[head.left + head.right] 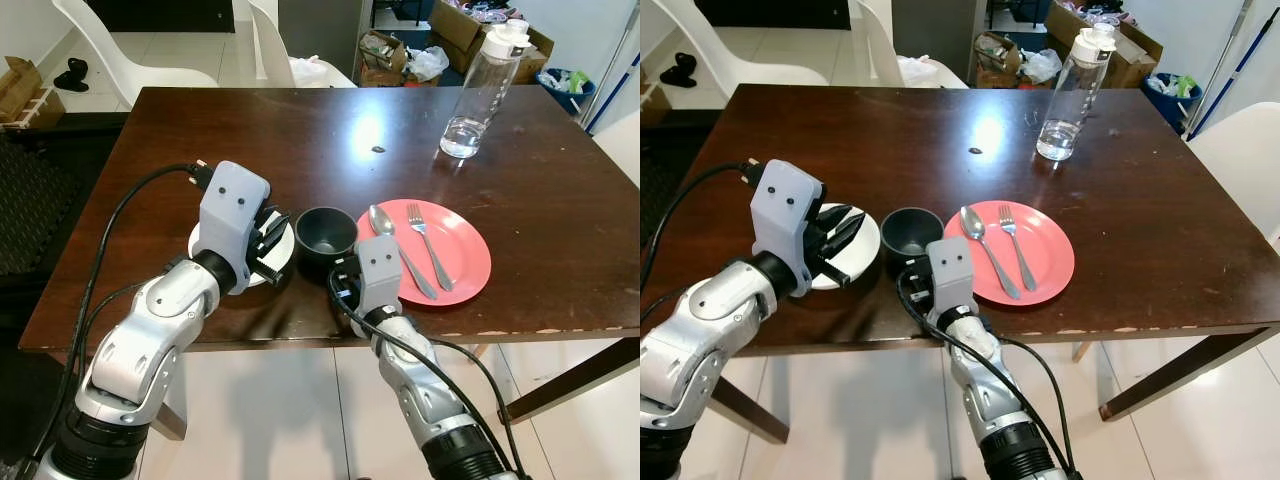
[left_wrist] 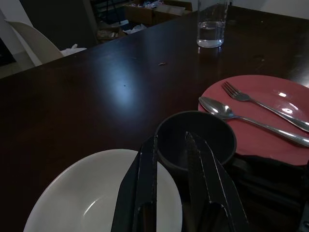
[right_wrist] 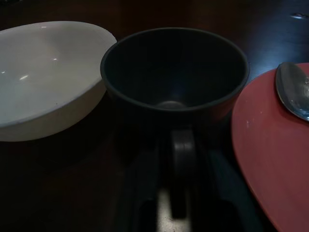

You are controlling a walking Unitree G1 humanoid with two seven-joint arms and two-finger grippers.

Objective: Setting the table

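Note:
On the dark wooden table (image 1: 250, 140) a white bowl (image 1: 865, 252) sits near the front edge. A dark cup (image 1: 325, 230) stands just to its right, then a red plate (image 1: 465, 255) holding a spoon (image 1: 383, 220) and a fork (image 1: 420, 222). My left gripper (image 2: 171, 137) hovers open over the white bowl (image 2: 91, 198), its fingers pointing at the cup (image 2: 203, 133). My right gripper (image 3: 179, 145) sits low at the table's front edge, open, with its fingers on either side of the handle of the cup (image 3: 174, 67).
A clear water bottle (image 1: 482, 95) stands at the far right of the table. White chairs (image 1: 120, 50) and cardboard boxes (image 1: 460, 25) lie beyond the far edge, and another white chair (image 1: 1240, 130) is at the right side. The table's front edge (image 1: 520, 328) is chipped.

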